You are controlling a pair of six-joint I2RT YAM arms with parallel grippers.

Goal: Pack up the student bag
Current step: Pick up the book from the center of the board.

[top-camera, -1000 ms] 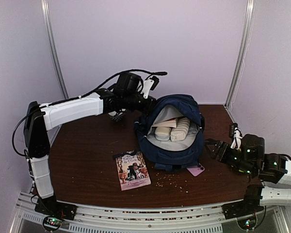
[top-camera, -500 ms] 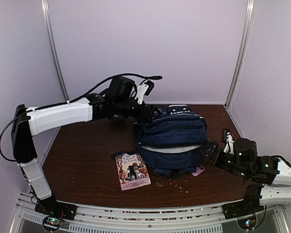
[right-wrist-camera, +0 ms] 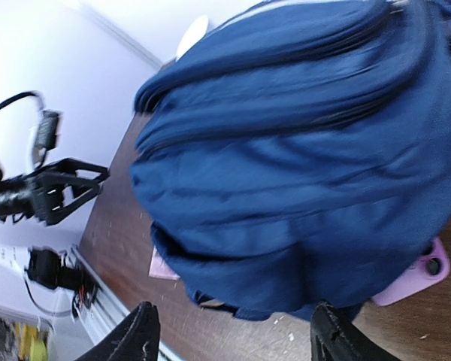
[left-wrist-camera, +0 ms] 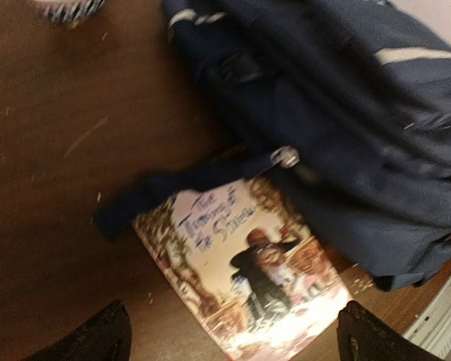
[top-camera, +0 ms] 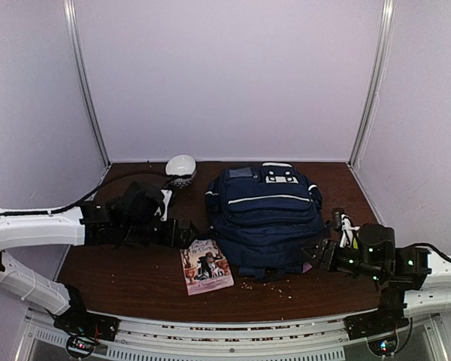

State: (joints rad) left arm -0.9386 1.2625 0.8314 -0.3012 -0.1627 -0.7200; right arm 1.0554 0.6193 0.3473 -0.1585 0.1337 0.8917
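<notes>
The student bag (top-camera: pixel 267 218) lies flat on the brown table (top-camera: pixel 128 274), front pocket up, with the left gripper (top-camera: pixel 184 233) open near a book (top-camera: pixel 205 263) just beside it and the right gripper (top-camera: pixel 321 252) open at its other side.

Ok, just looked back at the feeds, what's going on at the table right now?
Neither arm is holding anything. The student bag lies front up on the table, its inside hidden. The left gripper hangs open just over the book, which lies at the bag's near left corner with a strap across its top. The right gripper, also open, faces the bag's right side, where a pink phone pokes out from under it. A bowl sits at the back.
</notes>
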